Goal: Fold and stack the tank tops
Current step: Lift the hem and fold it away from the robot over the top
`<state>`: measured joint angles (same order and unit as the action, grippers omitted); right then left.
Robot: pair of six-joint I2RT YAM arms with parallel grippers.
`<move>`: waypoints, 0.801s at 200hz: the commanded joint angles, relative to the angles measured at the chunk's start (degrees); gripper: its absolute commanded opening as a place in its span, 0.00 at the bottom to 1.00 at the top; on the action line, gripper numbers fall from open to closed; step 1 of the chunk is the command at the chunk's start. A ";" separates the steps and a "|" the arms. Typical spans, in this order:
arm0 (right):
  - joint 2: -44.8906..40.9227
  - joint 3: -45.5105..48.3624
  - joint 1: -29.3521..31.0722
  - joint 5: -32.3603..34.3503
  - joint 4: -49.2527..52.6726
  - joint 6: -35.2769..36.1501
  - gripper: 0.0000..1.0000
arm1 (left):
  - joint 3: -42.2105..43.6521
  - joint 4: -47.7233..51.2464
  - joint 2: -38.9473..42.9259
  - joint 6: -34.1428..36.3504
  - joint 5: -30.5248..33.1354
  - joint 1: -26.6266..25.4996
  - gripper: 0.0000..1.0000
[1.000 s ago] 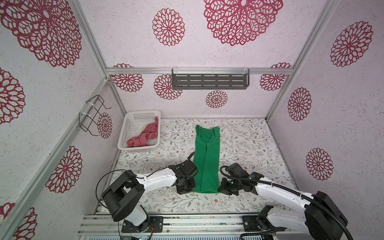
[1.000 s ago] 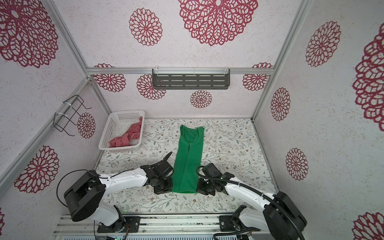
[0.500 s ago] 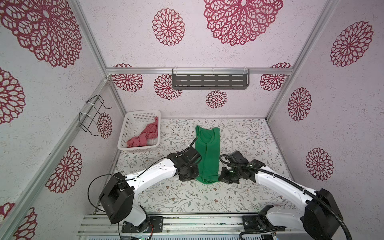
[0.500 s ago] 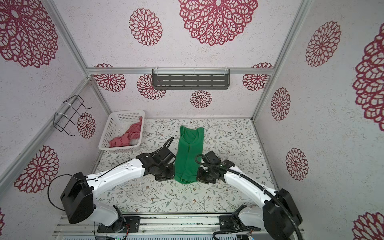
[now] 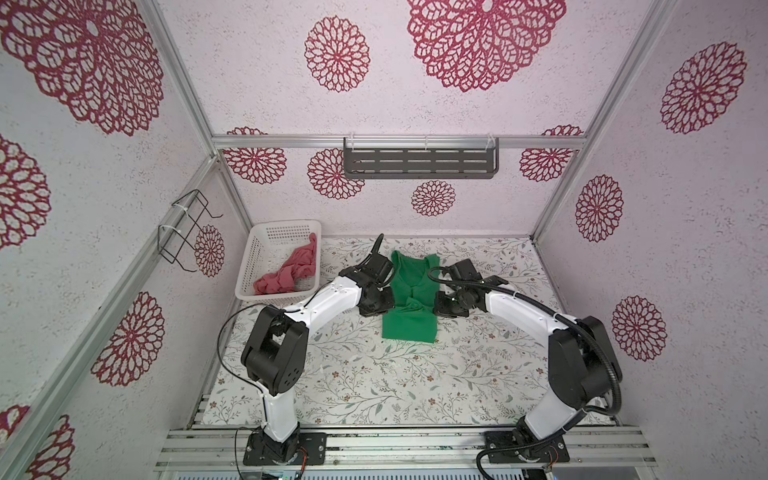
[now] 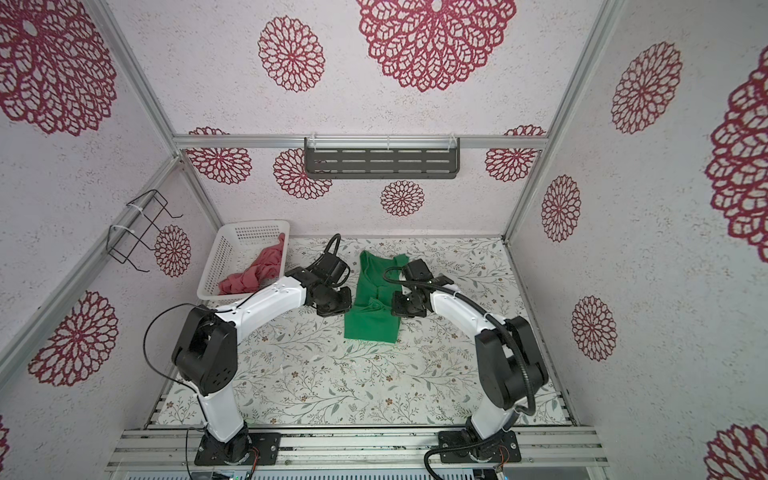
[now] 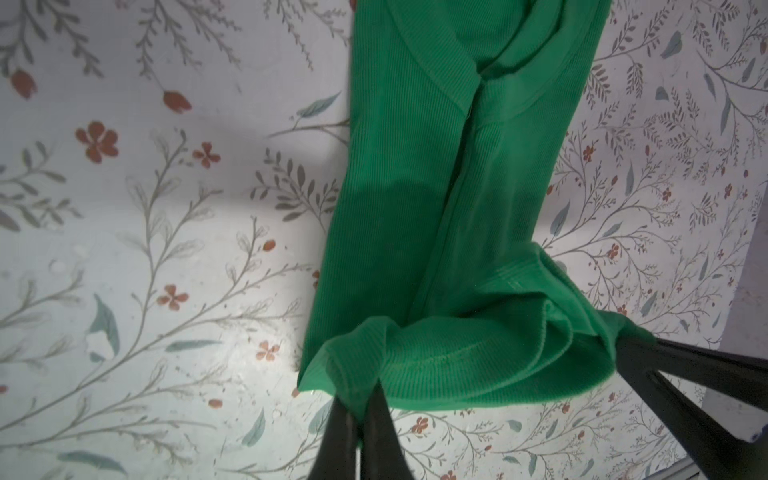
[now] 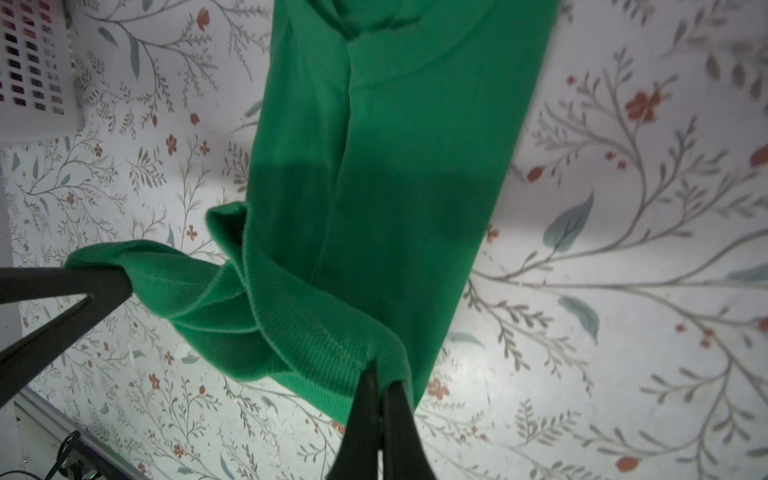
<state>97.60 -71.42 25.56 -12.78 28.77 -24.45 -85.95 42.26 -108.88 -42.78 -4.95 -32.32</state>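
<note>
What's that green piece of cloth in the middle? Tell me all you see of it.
The green tank top is a bright, finely ribbed knit, folded into a long narrow strip on the flowered table. Its strap end lies flat toward the back wall. Its hem end is doubled over the middle, its corners pinched by the shut left gripper and right gripper.

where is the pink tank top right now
In both top views the pink tank top lies crumpled in the white basket at the far left corner of the table, left of the green tank top.
</note>
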 commanded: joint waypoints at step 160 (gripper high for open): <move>9.70 -17.31 -10.80 4.57 3.73 8.49 0.66 | -16.26 -6.73 -11.36 10.49 1.82 5.75 0.60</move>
<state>114.45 -89.23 14.94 -11.42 30.04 -17.32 -106.08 36.67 -128.51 -33.32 -6.44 -26.94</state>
